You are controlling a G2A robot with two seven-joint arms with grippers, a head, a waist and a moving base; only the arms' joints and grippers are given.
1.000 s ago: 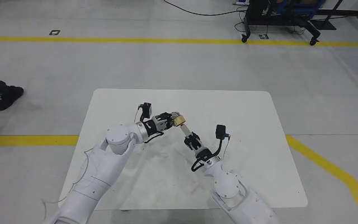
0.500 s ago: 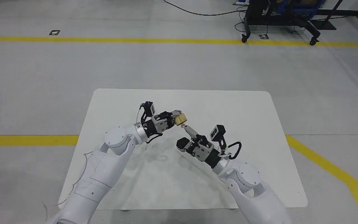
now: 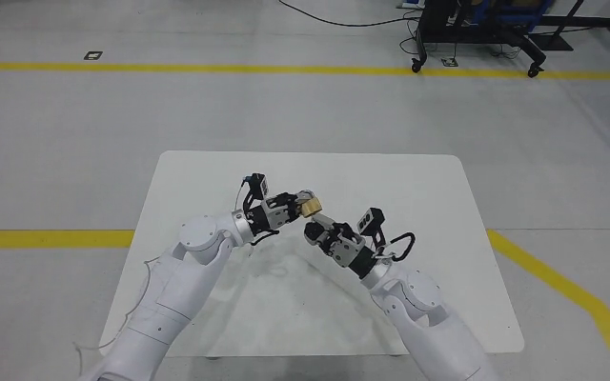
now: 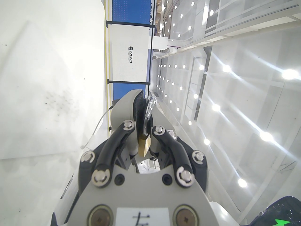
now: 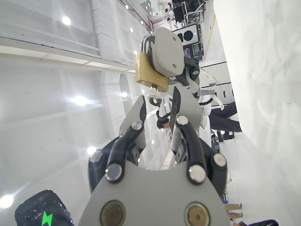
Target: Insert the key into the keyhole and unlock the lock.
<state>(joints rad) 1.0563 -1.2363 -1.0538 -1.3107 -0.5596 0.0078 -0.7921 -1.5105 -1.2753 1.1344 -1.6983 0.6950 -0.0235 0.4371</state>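
Note:
A brass padlock (image 3: 307,203) is held above the middle of the white table (image 3: 419,190), and my left gripper (image 3: 294,205) is shut on it. In the left wrist view the padlock (image 4: 144,145) and its silver shackle (image 4: 149,108) sit between the fingers (image 4: 127,111). The right wrist view shows the padlock (image 5: 147,71) with a silver key (image 5: 155,97) stuck in its underside. My right gripper (image 5: 158,99) is open just below it. The key's head sits between its fingertips (image 5: 175,99) with a gap on each side. From above, the right gripper (image 3: 314,230) is close under the lock.
Both arms meet over the table's middle, and bare tabletop lies all around them. A yellow floor line (image 3: 286,69) and a black wheeled cart (image 3: 477,29) are far behind the table.
My right arm has swung its elbow out to the right and rolled its wrist. Its gripper drew back from the lock, then came close again. The left gripper shifted slightly right with the padlock.

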